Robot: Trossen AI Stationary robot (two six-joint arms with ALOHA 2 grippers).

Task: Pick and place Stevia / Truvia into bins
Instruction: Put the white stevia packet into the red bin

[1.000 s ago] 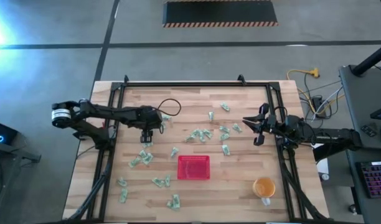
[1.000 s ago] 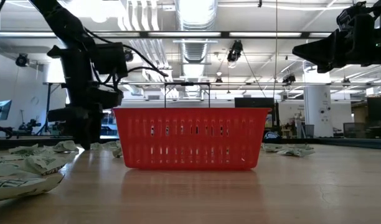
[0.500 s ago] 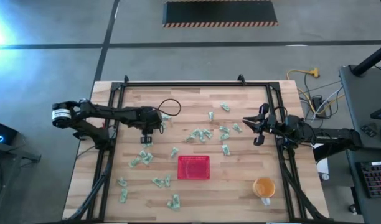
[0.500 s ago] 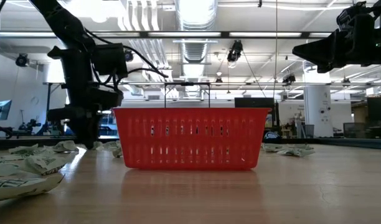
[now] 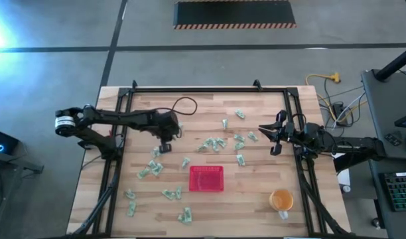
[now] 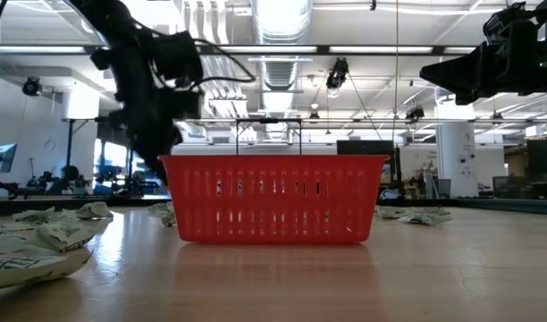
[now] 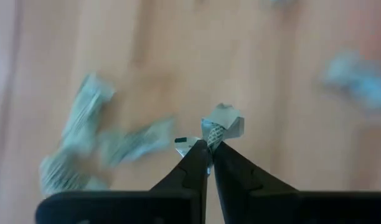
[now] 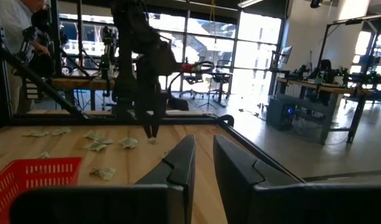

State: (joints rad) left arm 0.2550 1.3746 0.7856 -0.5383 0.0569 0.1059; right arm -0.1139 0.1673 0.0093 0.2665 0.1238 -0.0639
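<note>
The red tray [image 5: 206, 178] sits at table centre; loose packets [image 5: 215, 143] lie at its twelve o'clock. The left gripper [image 7: 208, 149], at ten o'clock, pinches one packet [image 7: 223, 122]. Carry it level and release low over the tray. The right gripper [image 8: 203, 148] waits, slightly parted.

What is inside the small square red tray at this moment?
From above, the small square red tray shows only its bare mesh floor, no sachets. In the low view its slotted wall hides the floor. The left gripper pinches one pale green and white paper sachet, away from the tray.
</note>
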